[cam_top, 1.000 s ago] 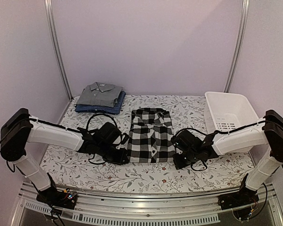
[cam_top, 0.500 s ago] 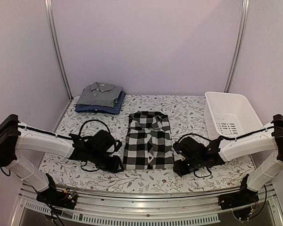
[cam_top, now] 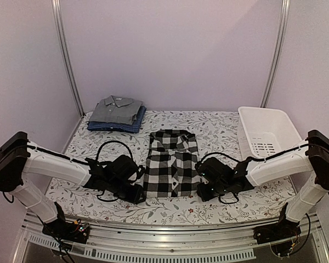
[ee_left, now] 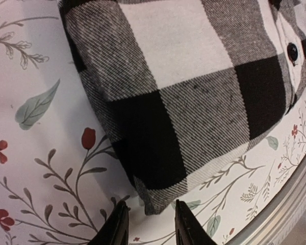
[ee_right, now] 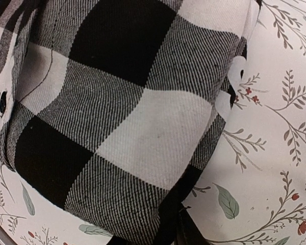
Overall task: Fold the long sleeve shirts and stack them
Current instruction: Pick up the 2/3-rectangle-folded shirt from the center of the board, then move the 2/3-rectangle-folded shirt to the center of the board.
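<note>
Folded black-and-white checked shirt [cam_top: 172, 164]: long axis runs away from the arm bases, collar at its far end. Left gripper [cam_top: 138, 194] sits at its near-left corner, jaws parted, holding nothing. Right gripper [cam_top: 202, 190] sits at its near-right corner; whether it grips cannot be told. The stack of grey shirt [cam_top: 117, 108] on blue shirt [cam_top: 132, 126] lies well beyond its far-left corner.

Black-and-white large-check cloth shirt [cam_top: 171, 164]: folded to a flat rectangle, collar at far end, button placket facing up, lying centred on the floral tabletop [cam_top: 219, 126] towards its near edge. Plain grey collared shirt [cam_top: 116, 108]: folded, collar up, far-left corner, stacked on a folded blue fine-patterned shirt [cam_top: 129, 127] whose edges show beneath it
</note>
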